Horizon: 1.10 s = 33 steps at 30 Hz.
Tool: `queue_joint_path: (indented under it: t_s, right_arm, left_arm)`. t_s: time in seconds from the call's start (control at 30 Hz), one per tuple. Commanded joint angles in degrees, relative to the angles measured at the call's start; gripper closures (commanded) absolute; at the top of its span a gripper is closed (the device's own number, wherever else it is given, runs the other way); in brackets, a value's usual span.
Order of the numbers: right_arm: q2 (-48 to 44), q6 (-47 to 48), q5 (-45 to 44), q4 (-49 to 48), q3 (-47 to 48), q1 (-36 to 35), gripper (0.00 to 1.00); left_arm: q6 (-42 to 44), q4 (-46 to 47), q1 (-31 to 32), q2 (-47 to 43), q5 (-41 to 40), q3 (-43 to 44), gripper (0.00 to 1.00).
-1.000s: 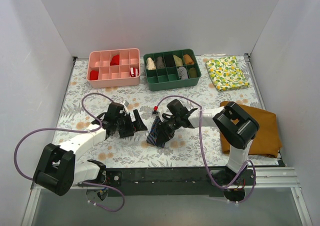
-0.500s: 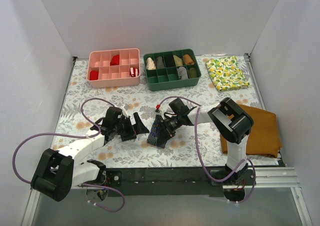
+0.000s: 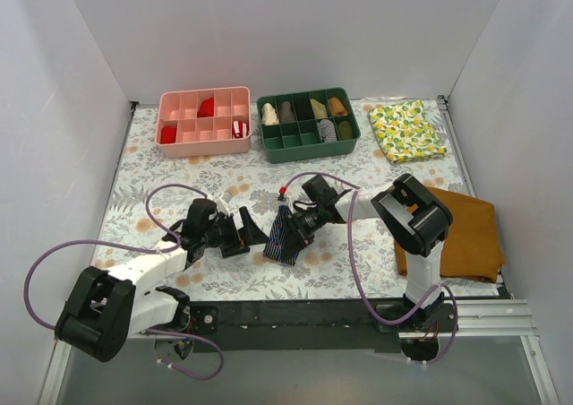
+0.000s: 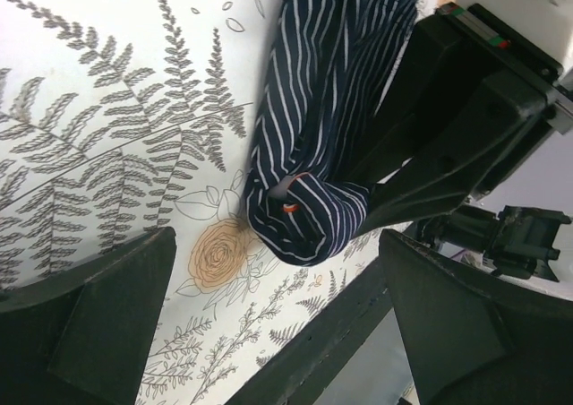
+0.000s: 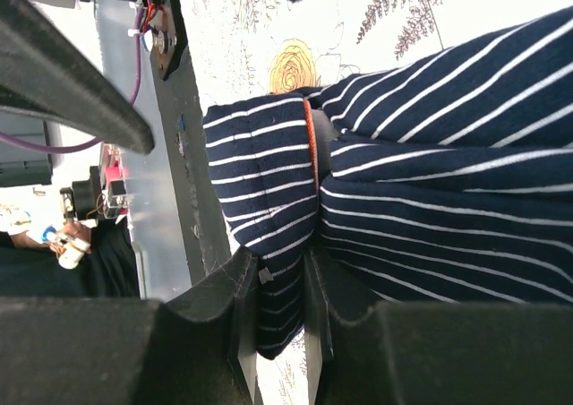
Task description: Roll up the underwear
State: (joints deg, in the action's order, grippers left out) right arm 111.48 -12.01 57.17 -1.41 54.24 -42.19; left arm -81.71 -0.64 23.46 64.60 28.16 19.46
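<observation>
Right claw: clamped on a bunched fold of the underwear.
Left claw: fingers spread apart, just beside the underwear, not touching it.
Underwear: crumpled, its lower end on the floral worktop, on the arms' side of the green tray, well apart from it.

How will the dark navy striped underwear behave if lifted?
Probably floppy: the dark navy striped underwear sags in folds from the right gripper. Likely light, since a narrow pinch holds it. The loose bundle may unroll if released.
</observation>
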Motion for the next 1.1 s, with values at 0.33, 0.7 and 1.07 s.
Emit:
queue_joint_path:
  t_s: [0.33, 0.7, 1.07]
  right_arm:
    - [3.1, -0.9, 1.3, 3.2, 2.3, 1.4, 0.99]
    - [4.7, -0.4, 2.3, 5.3, 3.2, 2.2, 0.99]
    - [5.4, 0.4, 2.8, 6.3, 3.7, 2.3, 0.99]
  left_arm:
    - [-0.3, 11.8, 2.5, 2.7, 3.0, -7.1, 0.09]
    - [0.6, 16.9, 2.7, 9.7, 3.1, -7.3, 0.22]
    - [0.9, 19.4, 3.0, 13.8, 3.1, -6.7, 0.42]
